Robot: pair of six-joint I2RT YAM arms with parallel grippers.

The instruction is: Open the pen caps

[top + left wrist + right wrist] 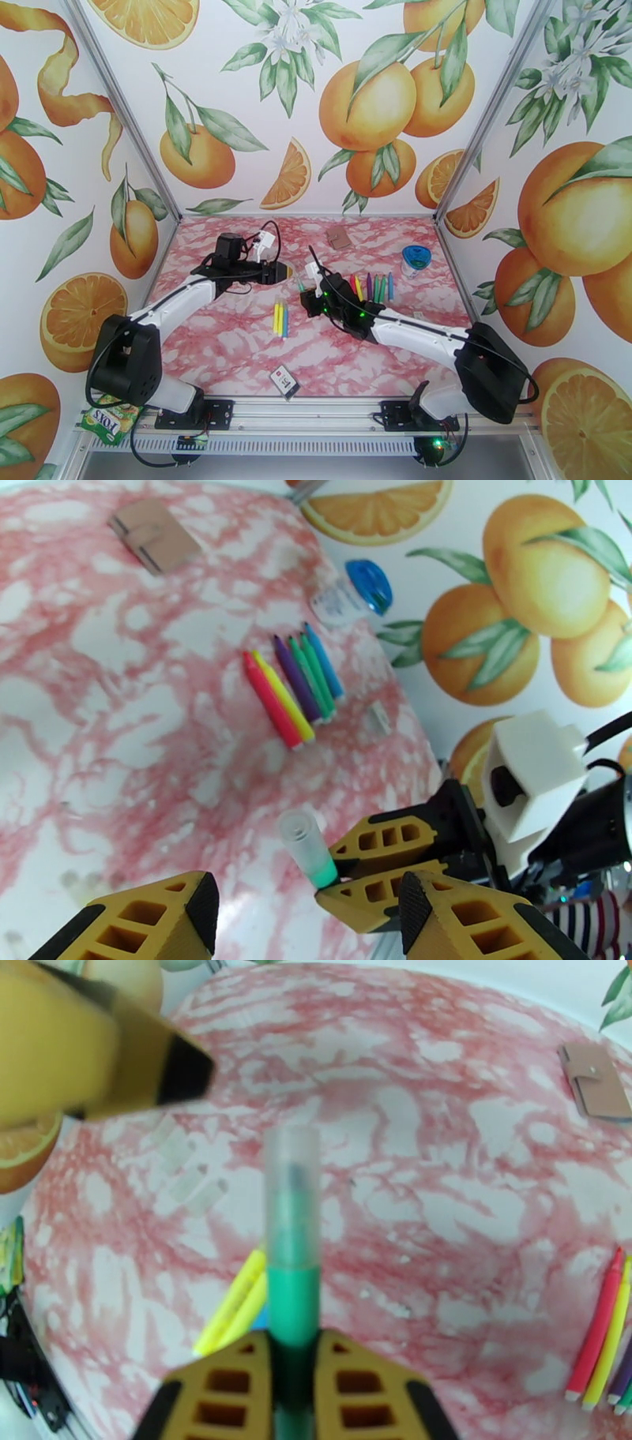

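Fingers (229,1396) of the right pincer (294,1370), yellow honeycombed plastic, are clamped on a smooth green marker (293,1307); its frosted cylindrical cap (292,1181) is on, pointing at the left pincer (308,910), which gapes wide and holds nothing; beyond, slim bright markers (292,685) lie side by side on the pink marbled tabletop (118,717).

Pink marbled table (221,347): markers (371,288), card (284,382), brown wallet (339,237), blue-lidded container (415,259).
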